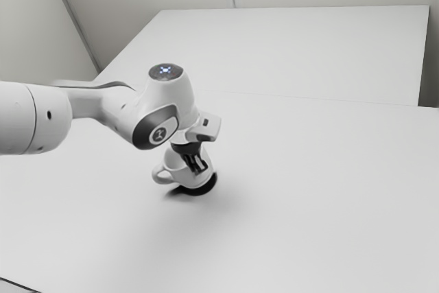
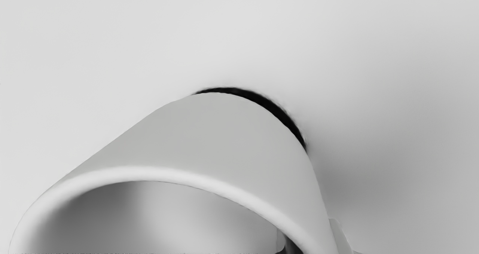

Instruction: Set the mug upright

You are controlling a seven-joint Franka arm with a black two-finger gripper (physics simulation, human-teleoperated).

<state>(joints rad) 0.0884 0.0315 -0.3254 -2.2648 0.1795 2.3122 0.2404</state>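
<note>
The black-fingered gripper point(image 1: 197, 168) reaches down to the white mug point(image 1: 178, 173) in the exterior view. The mug's handle points to that view's left, and its opening faces up, leaning a little toward the left. In the wrist view the mug point(image 2: 224, 134) shows its rim and outer wall. There the gripper point(image 2: 312, 239) straddles the wall, one fingertip inside the opening and one against the outside, shut on the wall. Parts of the fingers are hidden by the mug.
A dark round patch point(image 1: 208, 184) lies under the mug's base on the white table point(image 1: 309, 204). Behind it is another white surface point(image 1: 295, 46), with pale walls beyond. A dark-edged shape point(image 1: 15, 286) is at the exterior view's lower left corner.
</note>
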